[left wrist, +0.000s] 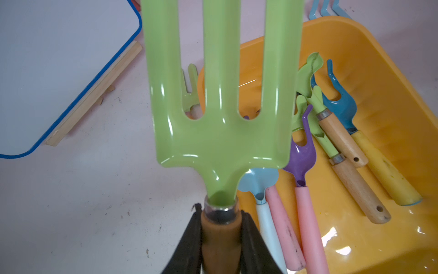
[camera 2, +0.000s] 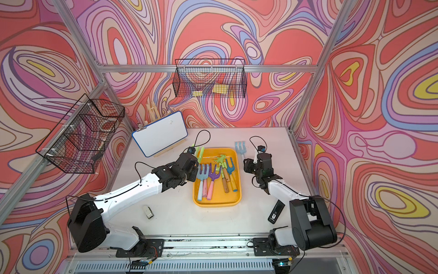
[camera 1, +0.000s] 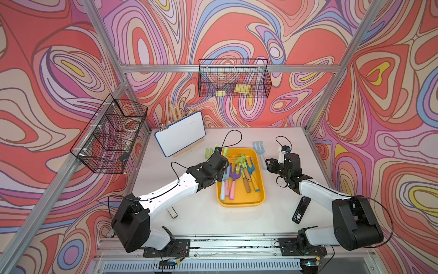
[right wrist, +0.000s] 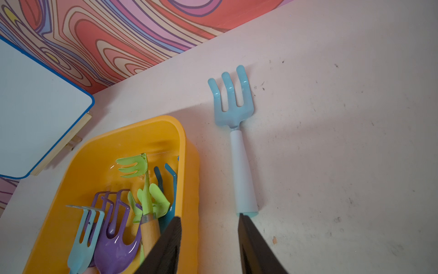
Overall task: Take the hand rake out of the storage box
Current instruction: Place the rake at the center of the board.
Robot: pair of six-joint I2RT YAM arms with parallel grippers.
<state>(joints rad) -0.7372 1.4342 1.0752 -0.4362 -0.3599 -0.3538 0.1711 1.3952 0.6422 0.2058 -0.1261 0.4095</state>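
The yellow-orange storage box (camera 1: 240,201) (camera 2: 216,202) lies mid-table and holds several hand rakes, among them a purple one (camera 1: 235,172). My left gripper (left wrist: 221,213) is shut on the wooden handle of a green hand rake (left wrist: 220,142), which hangs over the box's left rim (left wrist: 379,71). In the top views that gripper (camera 1: 221,157) (camera 2: 193,161) covers most of this rake (camera 1: 225,151). My right gripper (right wrist: 209,218) (camera 1: 267,164) stands open and empty, right of the box (right wrist: 184,154), at the handle end of a light-blue rake (right wrist: 237,113) (camera 1: 259,148) on the table.
Another green rake (camera 1: 208,153) (left wrist: 190,95) lies on the table left of the box. A whiteboard on an easel (camera 1: 180,136) stands at the back left. Wire baskets hang on the back wall (camera 1: 233,80) and left wall (camera 1: 109,137). A black device (camera 1: 301,211) and a small clip (camera 1: 172,212) lie near the front.
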